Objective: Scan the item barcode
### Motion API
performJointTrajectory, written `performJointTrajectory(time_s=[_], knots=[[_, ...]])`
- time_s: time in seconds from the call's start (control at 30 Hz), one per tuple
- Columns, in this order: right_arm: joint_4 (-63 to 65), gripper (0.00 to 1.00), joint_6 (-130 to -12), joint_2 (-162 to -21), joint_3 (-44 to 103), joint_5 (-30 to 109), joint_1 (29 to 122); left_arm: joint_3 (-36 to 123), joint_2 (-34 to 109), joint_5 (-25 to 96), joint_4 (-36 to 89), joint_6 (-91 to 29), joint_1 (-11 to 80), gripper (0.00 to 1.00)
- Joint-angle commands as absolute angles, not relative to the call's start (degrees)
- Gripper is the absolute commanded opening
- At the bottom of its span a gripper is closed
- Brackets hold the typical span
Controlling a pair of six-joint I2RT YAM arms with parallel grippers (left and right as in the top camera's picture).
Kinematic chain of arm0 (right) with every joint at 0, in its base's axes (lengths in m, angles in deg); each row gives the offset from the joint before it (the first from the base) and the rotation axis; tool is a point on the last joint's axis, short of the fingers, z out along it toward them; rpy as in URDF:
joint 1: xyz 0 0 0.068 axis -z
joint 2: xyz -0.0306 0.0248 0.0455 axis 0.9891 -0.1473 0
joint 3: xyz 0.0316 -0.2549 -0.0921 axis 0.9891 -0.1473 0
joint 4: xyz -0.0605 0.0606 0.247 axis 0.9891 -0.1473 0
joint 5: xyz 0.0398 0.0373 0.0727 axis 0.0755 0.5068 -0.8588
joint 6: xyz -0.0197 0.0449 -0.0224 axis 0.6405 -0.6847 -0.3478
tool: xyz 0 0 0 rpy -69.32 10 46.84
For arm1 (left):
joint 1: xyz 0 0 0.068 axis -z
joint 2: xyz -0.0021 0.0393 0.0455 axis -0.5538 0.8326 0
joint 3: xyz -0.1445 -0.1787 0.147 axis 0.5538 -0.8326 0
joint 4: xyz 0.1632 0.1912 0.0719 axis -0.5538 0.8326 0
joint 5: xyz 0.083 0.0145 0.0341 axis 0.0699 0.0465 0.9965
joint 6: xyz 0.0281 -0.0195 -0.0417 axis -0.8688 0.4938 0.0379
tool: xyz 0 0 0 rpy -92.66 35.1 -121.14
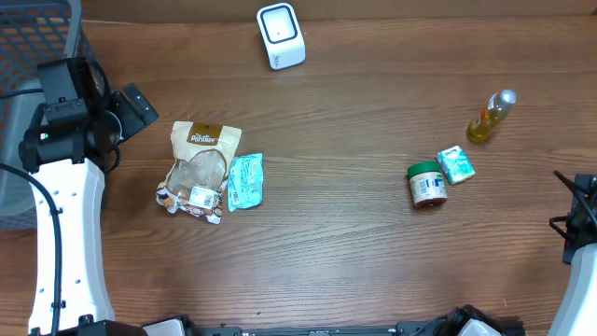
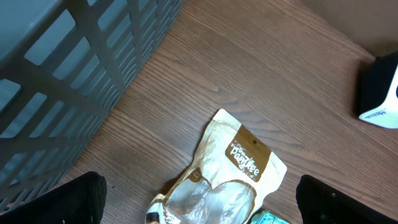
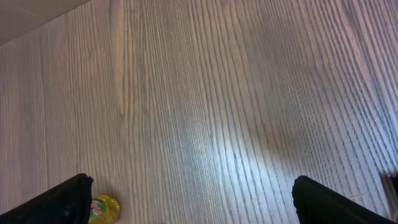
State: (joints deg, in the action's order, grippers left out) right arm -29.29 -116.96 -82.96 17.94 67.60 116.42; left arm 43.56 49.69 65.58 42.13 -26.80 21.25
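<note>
Wood-grain tabletop (image 1: 354,261) is carrying everything. Both arms are sitting at the edges.

Left gripper (image 2: 199,193) is holding its jaws wide apart, gripping nothing. Brown snack pouch (image 1: 199,168) is lying flat just ahead of it, showing between the two fingers in the wrist view. Its printed header end is pointing away from the fingers and its long axis is running slanted across the gripper's view. Teal packet (image 1: 245,181) is lying against the pouch's far side, long axes roughly parallel. Barcode scanner (image 1: 281,35) is standing well beyond the pouch, off to the gripper's right in its wrist view. Grey basket (image 1: 37,56) is sitting close on the gripper's other side.

Right gripper (image 3: 193,186) is also spread wide and empty, over bare wood. Yellow bottle (image 1: 491,118) is standing near its left finger, cap pointing up. Green-lidded jar (image 1: 427,185) and small teal carton (image 1: 456,164) are sitting just beside each other, further off.

Count: one scanner, one pouch, one packet, one jar, one carton, one bottle, one basket.
</note>
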Motion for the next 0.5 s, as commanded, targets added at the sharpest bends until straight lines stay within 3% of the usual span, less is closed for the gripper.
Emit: performJointTrajectory(time_s=[0.0,0.47], knots=[[-29.1,1.00,-117.2,-82.9,17.8,67.9,116.6,44.8,49.4,66.5,42.1,-27.7,21.3,1.00],[-26.4,1.00,-117.2,-82.9,17.8,61.4,116.6,44.8,49.4,66.5,42.1,-27.7,21.3,1.00]])
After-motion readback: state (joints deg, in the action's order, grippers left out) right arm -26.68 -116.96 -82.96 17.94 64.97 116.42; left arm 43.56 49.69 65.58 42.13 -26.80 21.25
